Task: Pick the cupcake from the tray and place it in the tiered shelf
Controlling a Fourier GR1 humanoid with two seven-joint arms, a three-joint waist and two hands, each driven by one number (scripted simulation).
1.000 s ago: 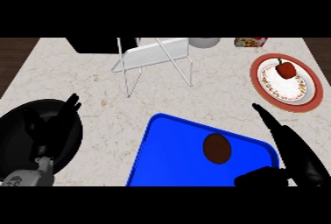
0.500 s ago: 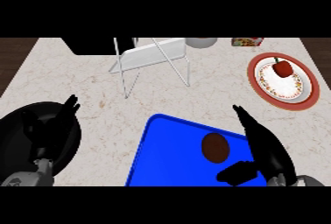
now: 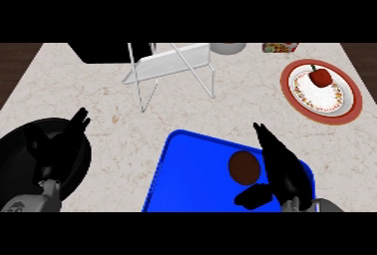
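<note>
Cupcake [image 3: 244,167]: one item, dark brown and round from above, sitting on the blue tray [image 3: 188,184] toward its right half. Not yet lifted; we judge it placed there as the pick-up point of the task.

Right hand [image 3: 283,172]: black, just to the right of the cupcake and over the tray's right edge. Fingers run straight up the view and the thumb juts out to the left below the cupcake, so we list the hand as spread, holding nothing. We read this posture as a bracket for a side grasp, fingers on one flank and thumb coming under the other. Whether any finger touches the cupcake we cannot tell.

Left hand [image 3: 55,147]: black, at the view's left over a dark round pan [image 3: 15,164], fingers straight and pointing up, resting and carrying nothing.

Tiered shelf [image 3: 173,64]: white wire frame with a pale panel, near the counter's far side, well apart from the tray; we note it as the destination.

Plate [image 3: 324,92]: red-rimmed, far right, bearing a red fruit [image 3: 321,77]; no part in the task.

Change against the frame half a second back: our right hand has come leftward and inward, closing on the cupcake, with the thumb now nearer its lower side. Cupcake, tray, shelf and left hand have kept their places.
</note>
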